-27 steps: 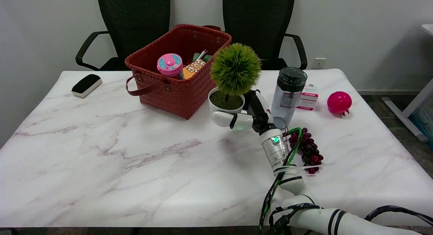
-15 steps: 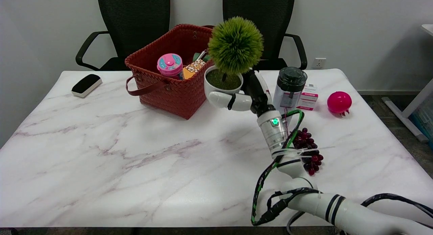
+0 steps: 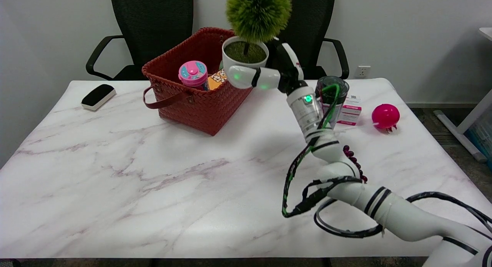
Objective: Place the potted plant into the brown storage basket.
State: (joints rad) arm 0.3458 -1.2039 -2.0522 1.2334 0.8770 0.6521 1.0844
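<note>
Right arm (image 3: 346, 182) comes in from the lower right over the marble table (image 3: 115, 182), black and green cables looped along the forearm, green LED lit on the wrist. Dark red grapes (image 3: 355, 163) lie on the table just behind the forearm, mostly hidden by it. Further back on the right: a clear bottle with black lid (image 3: 334, 95), partly covered by the wrist, a small pink-and-white box (image 3: 350, 112) just beside it, and a magenta round thing (image 3: 385, 116) apart toward the right edge. Right hand (image 3: 265, 72) is clamped on the potted plant (image 3: 248, 40): one white finger wraps the front of the white pot below the rim, the black-and-white palm sits against the pot's right side. How the other fingers lie behind the pot, can't tell. Plant is held in the air, roughly upright, clear of the table, with the pot in front of and above the right rim of the brown storage basket (image 3: 192, 101); from this angle can't tell if it is over the opening or just beside that rim. Green ball top reaches the top edge of the frame. Basket sits at the table's far centre, strap handle hanging on its near-left side; inside it a pink-lidded cup (image 3: 193, 72) and an orange patterned packet (image 3: 217, 78). A black-and-white eraser block (image 3: 98, 96) lies at far left, well apart. Two black office chairs (image 3: 150, 28) stand behind the table against the wall.
</note>
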